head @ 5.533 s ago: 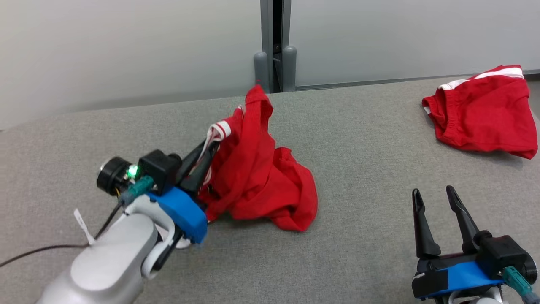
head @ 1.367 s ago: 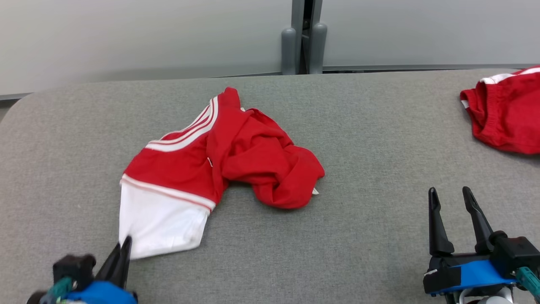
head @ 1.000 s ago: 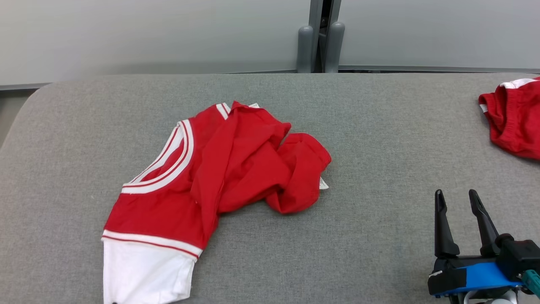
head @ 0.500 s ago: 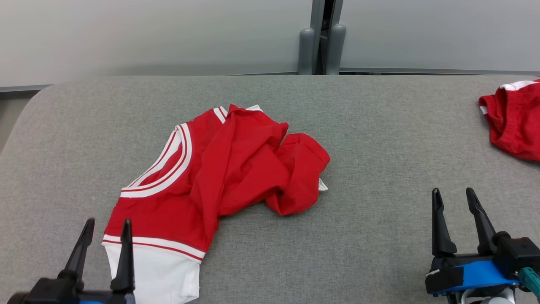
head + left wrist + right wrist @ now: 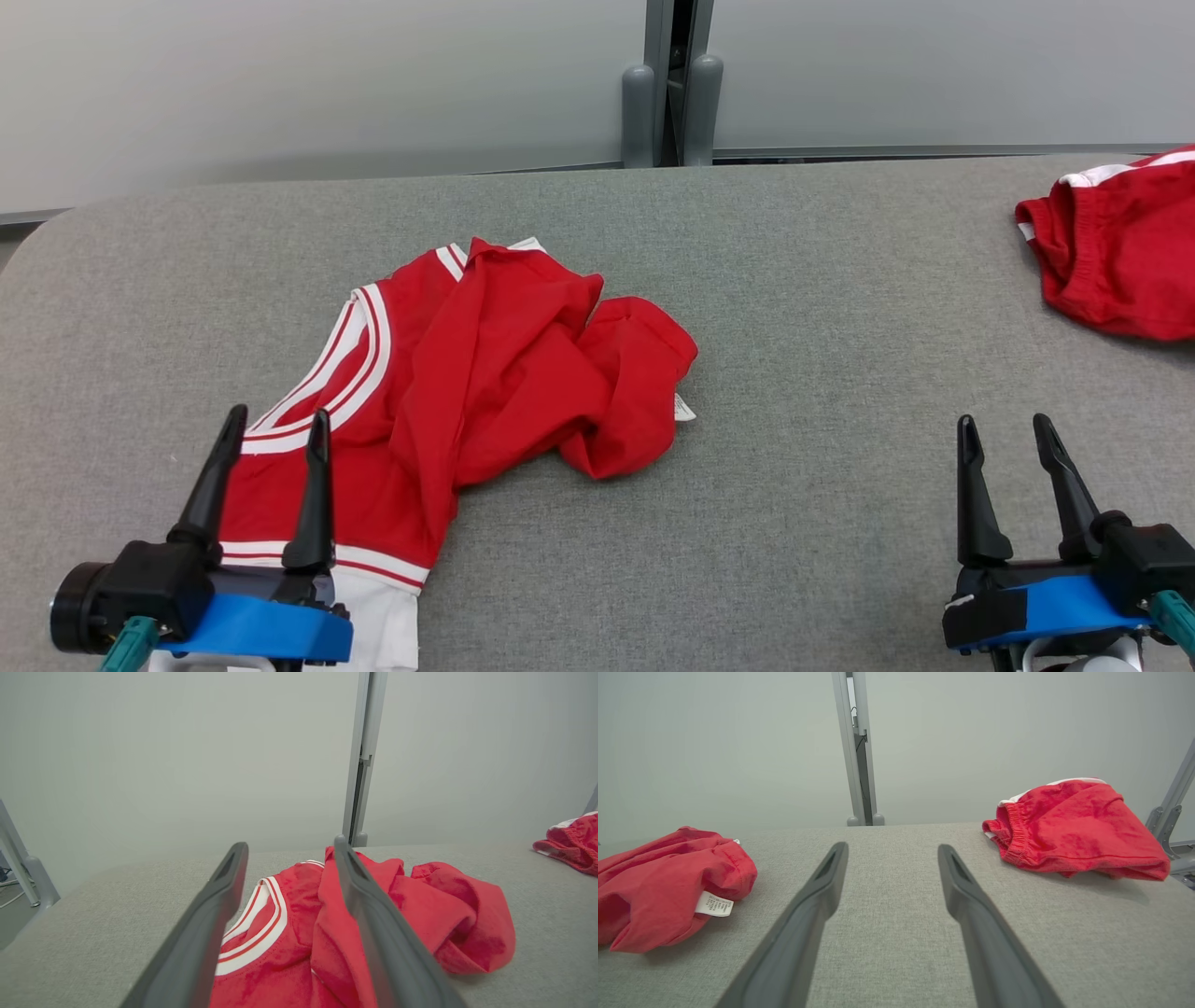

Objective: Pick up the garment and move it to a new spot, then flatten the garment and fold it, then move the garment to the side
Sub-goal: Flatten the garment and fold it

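Note:
A red garment (image 5: 485,373) with white stripes and a white panel lies crumpled on the grey padded table (image 5: 822,448), left of centre. Its right half is bunched, with a small white label at its edge. My left gripper (image 5: 276,422) is open at the lower left, above the garment's near white-striped part, holding nothing. In the left wrist view the garment (image 5: 373,914) lies past and below the spread fingers. My right gripper (image 5: 1001,428) is open at the lower right over bare table, well right of the garment. The right wrist view shows the garment's (image 5: 668,882) bunched end at left.
A second red garment (image 5: 1111,252) with an elastic waistband lies at the table's far right edge, also in the right wrist view (image 5: 1069,830). A grey wall with a vertical post (image 5: 670,84) stands behind the table. The table's rounded left corner is at upper left.
The left gripper has let go of the garment's white end, opened, and moved to the lower left. The camera shifted slightly. The right gripper has not moved.

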